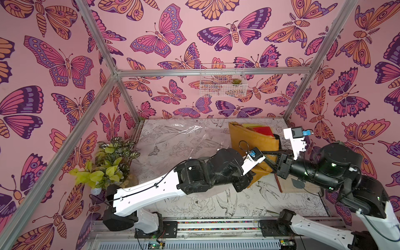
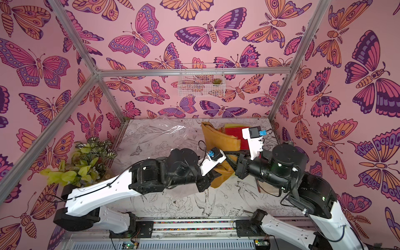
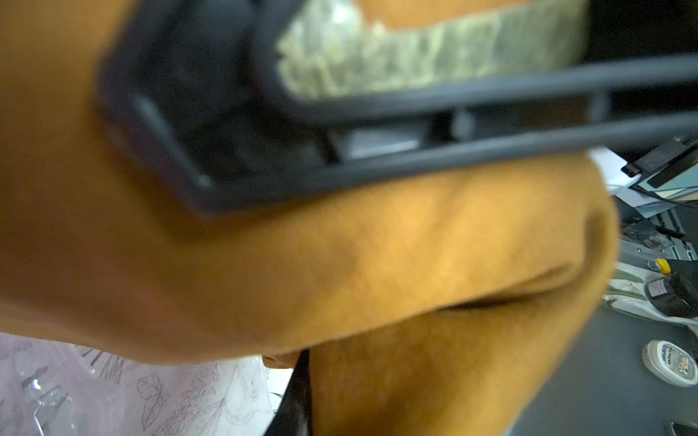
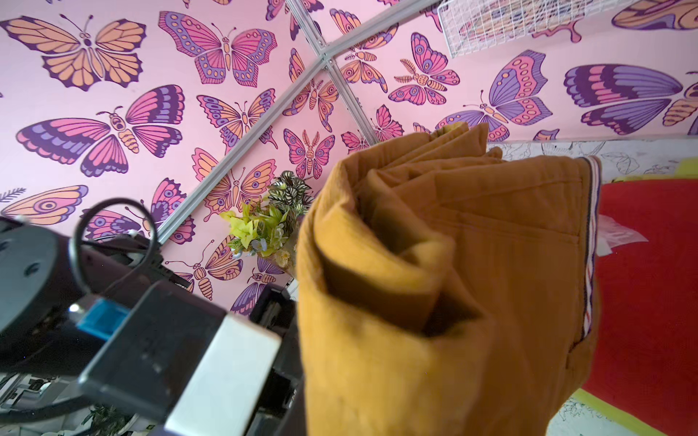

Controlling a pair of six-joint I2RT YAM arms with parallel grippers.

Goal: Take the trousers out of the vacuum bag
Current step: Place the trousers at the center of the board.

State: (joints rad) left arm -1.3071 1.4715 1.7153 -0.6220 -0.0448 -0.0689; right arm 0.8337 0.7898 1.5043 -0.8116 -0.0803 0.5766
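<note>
There's the left gripper [image 1: 253,171] and the right gripper [image 1: 278,161], both clamped tight on the mustard brown trousers [image 1: 252,138] over the right half of the table [image 1: 270,205] (red trousers [image 1: 263,130] just behind them), and the crumpled vacuum bag [image 1: 186,134] lies off to their left

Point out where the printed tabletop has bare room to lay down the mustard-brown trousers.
Free: the front strip of the bird-printed tabletop, between the mustard-brown folded trousers and the front rail. Crowded: the crinkly transparent vacuum bag covers the rear left; red folded trousers fill the rear right corner.
</note>
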